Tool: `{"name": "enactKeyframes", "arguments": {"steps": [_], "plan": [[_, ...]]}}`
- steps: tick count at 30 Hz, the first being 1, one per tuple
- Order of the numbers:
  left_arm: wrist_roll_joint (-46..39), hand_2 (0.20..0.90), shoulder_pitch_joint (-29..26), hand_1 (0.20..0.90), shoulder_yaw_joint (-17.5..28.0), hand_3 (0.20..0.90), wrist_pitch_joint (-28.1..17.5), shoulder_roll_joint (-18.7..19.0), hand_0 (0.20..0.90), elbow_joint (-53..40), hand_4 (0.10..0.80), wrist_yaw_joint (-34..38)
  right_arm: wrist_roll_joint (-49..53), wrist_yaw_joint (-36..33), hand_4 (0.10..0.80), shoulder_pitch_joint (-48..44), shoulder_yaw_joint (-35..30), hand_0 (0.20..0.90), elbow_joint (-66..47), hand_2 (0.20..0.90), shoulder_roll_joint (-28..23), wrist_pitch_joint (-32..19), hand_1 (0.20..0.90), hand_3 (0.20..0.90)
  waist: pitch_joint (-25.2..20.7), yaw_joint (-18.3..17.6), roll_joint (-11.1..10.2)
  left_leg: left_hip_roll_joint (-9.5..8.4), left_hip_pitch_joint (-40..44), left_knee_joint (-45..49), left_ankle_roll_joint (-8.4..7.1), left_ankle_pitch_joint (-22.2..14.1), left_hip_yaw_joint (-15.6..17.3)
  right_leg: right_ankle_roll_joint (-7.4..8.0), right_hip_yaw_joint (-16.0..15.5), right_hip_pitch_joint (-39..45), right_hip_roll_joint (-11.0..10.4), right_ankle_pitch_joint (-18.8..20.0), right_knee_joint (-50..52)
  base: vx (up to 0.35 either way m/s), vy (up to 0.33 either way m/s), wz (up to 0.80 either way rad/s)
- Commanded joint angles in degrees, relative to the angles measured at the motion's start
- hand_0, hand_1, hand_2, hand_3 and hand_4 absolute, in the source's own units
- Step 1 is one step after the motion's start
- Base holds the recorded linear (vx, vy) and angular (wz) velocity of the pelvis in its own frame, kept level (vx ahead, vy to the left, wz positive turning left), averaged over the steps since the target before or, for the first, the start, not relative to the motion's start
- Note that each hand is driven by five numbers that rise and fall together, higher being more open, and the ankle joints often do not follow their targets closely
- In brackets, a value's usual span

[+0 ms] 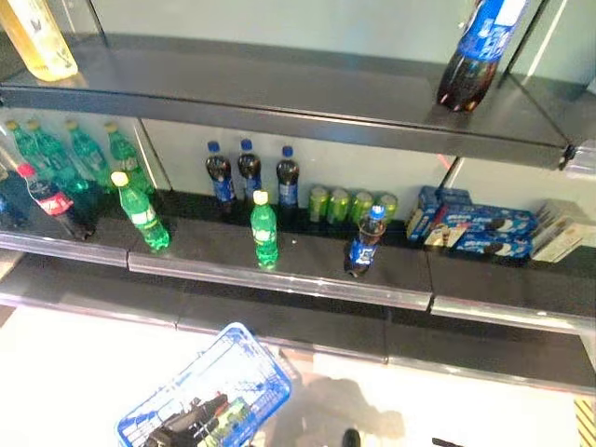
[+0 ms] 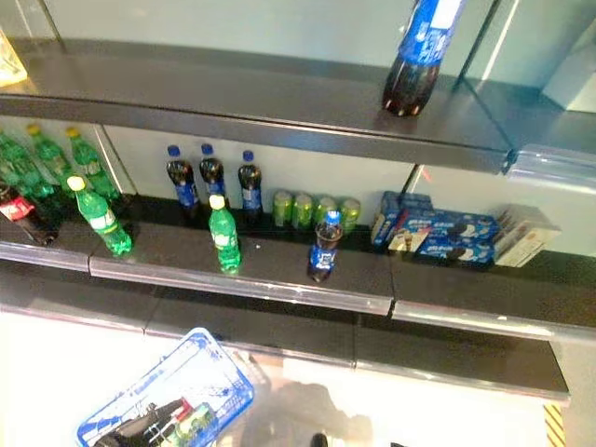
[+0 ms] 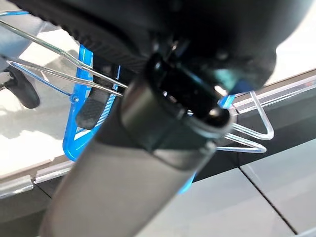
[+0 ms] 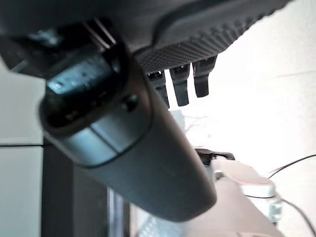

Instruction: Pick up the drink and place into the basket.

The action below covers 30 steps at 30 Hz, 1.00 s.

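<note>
Shelving (image 1: 279,270) is seen by the eye views and the left wrist view, while the left hand (image 3: 98,106) is shown gripping the basket (image 1: 244,358) handle, the right hand (image 4: 180,81) relaxed, empty.

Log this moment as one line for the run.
stage: before pick | left hand: holding blue basket | right hand: empty, low | cola bottle: upright on middle shelf

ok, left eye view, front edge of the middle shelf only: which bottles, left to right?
Red-capped cola bottle → green bottle with yellow cap → second green bottle → blue-capped cola bottle.
</note>
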Motion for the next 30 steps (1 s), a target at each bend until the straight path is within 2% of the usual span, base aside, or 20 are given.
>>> {"name": "enactKeyframes", "arguments": {"steps": [1, 3, 5, 6, 7, 9, 11, 15, 18, 22, 30], "plan": [[-4.1, 0.300, -6.6, 0.300, -4.4, 0.200, 2.9, -4.3, 0.300, -6.5, 0.100, -11.4, 2.5, -2.0, 0.729, -6.5, 0.8, 0.839, -0.2, 0.839, -2.2, -2.5, 0.839, 0.829, 3.7, 0.5, -0.5, 1.36, -4.8, -0.1, -0.40, 2.8, 2.5, 5.14, -0.9, -1.0, -3.3, 0.3, 0.3, -0.379, 0.016, -0.02], [-7.4, 0.300, -11.0, 0.300, -7.2, 0.200, 1.8, -3.9, 0.300, -9.0, 0.100, -11.2, 6.3, -3.9, 0.726, -12.1, 1.9, 0.836, -1.6, 0.836, -3.6, -4.3, 0.836, 0.826, 8.0, 0.5, 0.9, 0.10, -9.4, -0.1, -0.29, 4.3, 0.9, 4.67, 1.1, -6.0, -3.0, 1.6, 0.7, -0.426, 0.009, 0.00], [-9.6, 0.300, -12.9, 0.300, -8.8, 0.200, 1.0, -3.9, 0.300, -11.1, 0.100, -10.3, 7.8, -5.2, 0.729, -14.6, 2.4, 0.839, -3.5, 0.839, -4.4, -6.1, 0.839, 0.829, 10.7, 0.2, 1.8, -0.54, -12.2, 0.9, -0.38, 5.1, -0.8, 4.26, 3.0, -8.9, -3.1, 1.2, 2.6, -0.271, 0.004, 0.10], [-10.0, 0.300, -13.2, 0.300, -9.0, 0.200, 1.0, -3.8, 0.300, -11.6, 0.100, -10.0, 8.0, -5.4, 0.729, -14.9, 2.5, 0.839, -3.8, 0.839, -4.5, -6.4, 0.839, 0.829, 11.0, 0.2, 1.9, -0.58, -12.7, 1.4, -0.42, 5.1, -0.9, 4.14, 3.1, -9.4, -3.1, 0.9, 3.2, -0.288, -0.003, 0.13], [-11.9, 0.300, -14.4, 0.300, -10.0, 0.200, 1.0, -3.2, 0.300, -13.5, 0.100, -8.8, 8.3, -6.2, 0.726, -16.6, 3.0, 0.836, -5.8, 0.836, -5.7, -8.2, 0.836, 0.826, 13.3, -0.1, 2.1, -0.83, -16.0, 5.8, -0.46, 4.4, -1.8, 3.73, 3.5, -12.3, -3.4, -0.2, 7.1, -0.260, -0.006, 0.09], [-13.8, 0.300, -15.1, 0.300, -10.7, 0.200, 1.2, -2.5, 0.300, -15.6, 0.100, -7.6, 10.0, -6.1, 0.726, -17.8, 3.4, 0.836, -8.2, 0.836, -7.3, -10.1, 0.836, 0.826, 14.9, -0.4, 2.2, -0.69, -19.7, 11.4, -0.43, 2.9, -2.5, 3.34, 3.7, -15.7, -4.0, -1.9, 12.5, -0.250, -0.005, 0.08], [-14.4, 0.300, -15.3, 0.300, -10.9, 0.200, 1.2, -2.1, 0.300, -16.4, 0.100, -7.1, 11.1, -6.3, 0.720, -18.0, 3.5, 0.832, -9.8, 0.832, -8.0, -11.4, 0.832, 0.820, 15.4, -0.5, 2.1, -0.50, -21.6, 14.5, -0.35, 1.6, -2.7, 3.15, 3.9, -17.6, -4.5, -3.1, 15.3, -0.146, -0.016, 0.11], [-16.0, 0.300, -15.5, 0.300, -11.2, 0.200, 1.2, -1.2, 0.300, -17.4, 0.100, -5.8, 12.9, -7.1, 0.715, -17.9, 3.4, 0.827, -16.3, 0.827, -9.0, -14.6, 0.827, 0.815, 16.0, -0.7, 1.4, 0.91, -26.7, 24.0, -0.03, -2.6, -2.9, 3.06, 4.0, -22.5, -6.8, -6.7, 24.2, -0.137, -0.035, 0.08], [-15.4, 0.300, -15.2, 0.300, -11.1, 0.200, 1.5, -1.0, 0.300, -18.0, 0.100, -6.1, 12.3, -7.9, 0.712, -17.8, 4.0, 0.825, -22.4, 0.825, -9.8, -15.3, 0.825, 0.812, 15.8, -0.7, 1.2, 1.55, -28.7, 27.4, 0.33, -4.3, -3.1, 3.07, 4.3, -24.9, -8.0, -8.0, 27.9, -0.084, -0.026, 0.09], [-15.7, 0.300, -14.0, 0.300, -11.4, 0.200, 1.2, -1.0, 0.300, -19.6, 0.100, -5.7, 11.3, -8.7, 0.709, -17.8, 4.7, 0.822, -31.8, 0.822, -10.8, -16.2, 0.822, 0.809, 15.6, -0.9, 0.9, 2.14, -29.5, 29.1, 0.69, -5.4, -2.9, 3.23, 5.1, -26.5, -8.6, -9.1, 30.8, -0.042, -0.007, -0.04], [-15.3, 0.300, -9.5, 0.300, -10.7, 0.200, 0.6, -1.0, 0.300, -22.9, 0.100, -5.6, 0.3, -9.6, 0.701, -15.2, 4.1, 0.815, -52.5, 0.815, -13.2, -18.0, 0.815, 0.801, 15.7, -1.5, 0.5, 2.57, -27.7, 29.1, 1.17, -5.9, -2.1, 4.03, 5.5, -26.2, -9.1, -9.5, 32.0, 0.007, 0.003, 0.02]]}}
